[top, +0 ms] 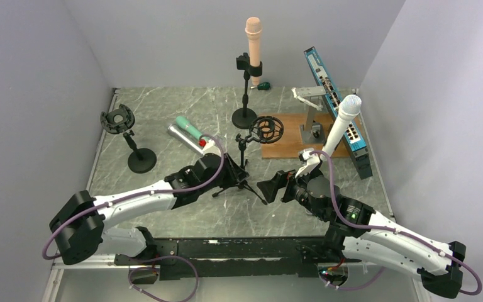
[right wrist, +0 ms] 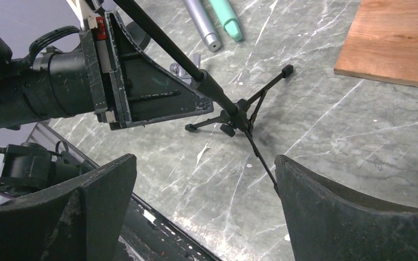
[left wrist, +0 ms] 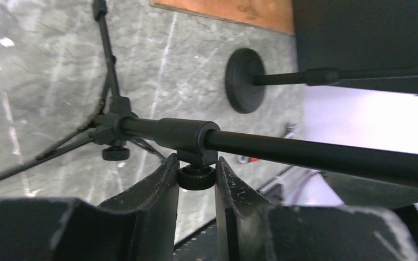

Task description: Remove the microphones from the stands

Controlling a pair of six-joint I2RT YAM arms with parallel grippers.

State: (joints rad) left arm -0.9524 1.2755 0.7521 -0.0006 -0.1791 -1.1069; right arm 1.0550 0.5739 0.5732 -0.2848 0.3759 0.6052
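Peach mic (top: pixel 253 34), upright, sits clipped in the round-based back stand (top: pixel 245 117), far across the marble table (top: pixel 176 100) from both arms. Four mics show in all. A white mic (top: pixel 343 119) leans at the right, its lower end hidden behind the right arm. A green mic (top: pixel 189 128) and a silver mic (top: pixel 184 138) lie flat, side by side. Four stands are in view: the back stand, a round-based right stand, a round-based left stand (top: pixel 141 160) carrying an empty ring mount (top: pixel 118 119), and a tripod (top: pixel 242 180) in the middle topped by a second ring mount (top: pixel 268 129). The left gripper (left wrist: pixel 197 166) is narrow, its fingers pressed on either side of a small knob (left wrist: pixel 196 178) under the collar on the tripod's pole. The right gripper (right wrist: pixel 204 163) gapes wide, holding nothing, just right of the tripod.
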